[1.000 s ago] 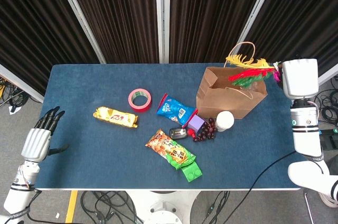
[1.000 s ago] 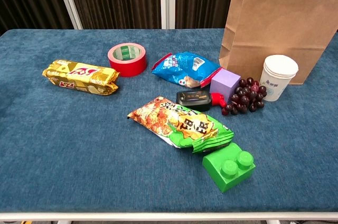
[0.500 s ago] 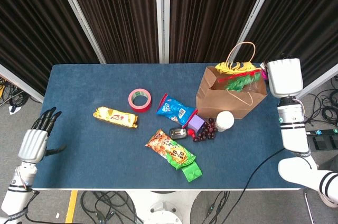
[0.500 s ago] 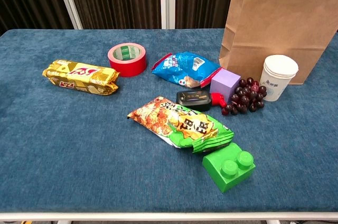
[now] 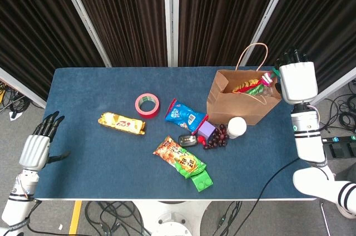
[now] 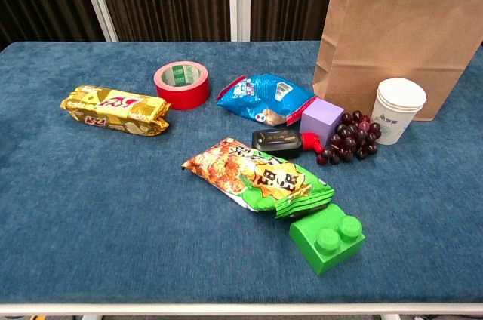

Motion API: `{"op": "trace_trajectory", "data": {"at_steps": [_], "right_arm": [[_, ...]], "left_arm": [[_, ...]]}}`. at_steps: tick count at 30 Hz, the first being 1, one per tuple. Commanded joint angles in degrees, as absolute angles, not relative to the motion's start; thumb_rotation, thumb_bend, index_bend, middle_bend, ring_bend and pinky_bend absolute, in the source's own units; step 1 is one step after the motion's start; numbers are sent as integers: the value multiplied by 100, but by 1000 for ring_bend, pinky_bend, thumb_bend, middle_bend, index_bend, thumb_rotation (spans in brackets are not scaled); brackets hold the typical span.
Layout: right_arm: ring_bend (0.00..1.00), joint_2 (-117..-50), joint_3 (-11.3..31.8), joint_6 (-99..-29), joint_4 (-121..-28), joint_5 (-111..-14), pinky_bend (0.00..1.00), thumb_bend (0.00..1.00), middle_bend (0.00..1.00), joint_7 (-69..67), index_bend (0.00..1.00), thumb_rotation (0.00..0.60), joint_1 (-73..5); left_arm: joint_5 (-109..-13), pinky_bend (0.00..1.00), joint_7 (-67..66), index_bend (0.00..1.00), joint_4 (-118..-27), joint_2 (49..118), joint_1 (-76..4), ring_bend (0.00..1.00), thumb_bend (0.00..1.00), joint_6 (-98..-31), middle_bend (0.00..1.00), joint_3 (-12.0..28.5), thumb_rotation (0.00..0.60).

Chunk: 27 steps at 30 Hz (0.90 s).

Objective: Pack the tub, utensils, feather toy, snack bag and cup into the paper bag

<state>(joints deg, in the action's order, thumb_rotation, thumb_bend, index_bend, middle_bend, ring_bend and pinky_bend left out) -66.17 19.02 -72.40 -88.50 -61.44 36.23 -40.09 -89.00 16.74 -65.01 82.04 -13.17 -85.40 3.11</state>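
The brown paper bag (image 5: 242,102) (image 6: 400,29) stands upright at the back right of the table. The feather toy (image 5: 250,85), red, yellow and green, lies inside its open top. My right hand (image 5: 296,78) hovers just right of the bag's rim, fingers stretched upward and holding nothing. The white paper cup (image 5: 236,127) (image 6: 398,111) stands in front of the bag. A blue snack bag (image 5: 185,115) (image 6: 266,97) lies to the cup's left. My left hand (image 5: 38,145) hangs open over the table's left edge. The rest of the bag's inside is hidden.
An orange-green snack bag (image 6: 256,177), a yellow snack pack (image 6: 115,109), a red tape roll (image 6: 182,84), a purple block (image 6: 322,118), grapes (image 6: 349,137), a black key fob (image 6: 275,140) and a green brick (image 6: 327,241) lie on the blue table (image 5: 89,158).
The feather toy went from above the bag's rim down into the bag. My right hand moved left to the bag, let go and spread its fingers. The left hand barely moved.
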Motion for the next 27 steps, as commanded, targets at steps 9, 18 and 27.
{"op": "trace_trajectory", "data": {"at_steps": [9, 18, 27], "right_arm": [[212, -6286, 2107, -8184, -9588, -7161, 380, 0, 342, 2998, 481, 600, -3762], [289, -5862, 1212, -8220, -10589, -8738, 436, 0, 391, 3218, 508, 600, -3359], [354, -6144, 76, -8136, -10628, -9962, 443, 0, 423, 3545, 514, 600, -2751]], "left_arm": [[-8890, 198, 1664, 114, -6585, 8168, -1320, 35, 84, -8571, 88, 339, 600], [-8901, 198, 1630, 114, -6643, 8141, -1316, 35, 84, -8622, 88, 357, 600], [-8870, 198, 1625, 114, -6683, 8102, -1302, 35, 85, -8621, 87, 371, 600]]}}
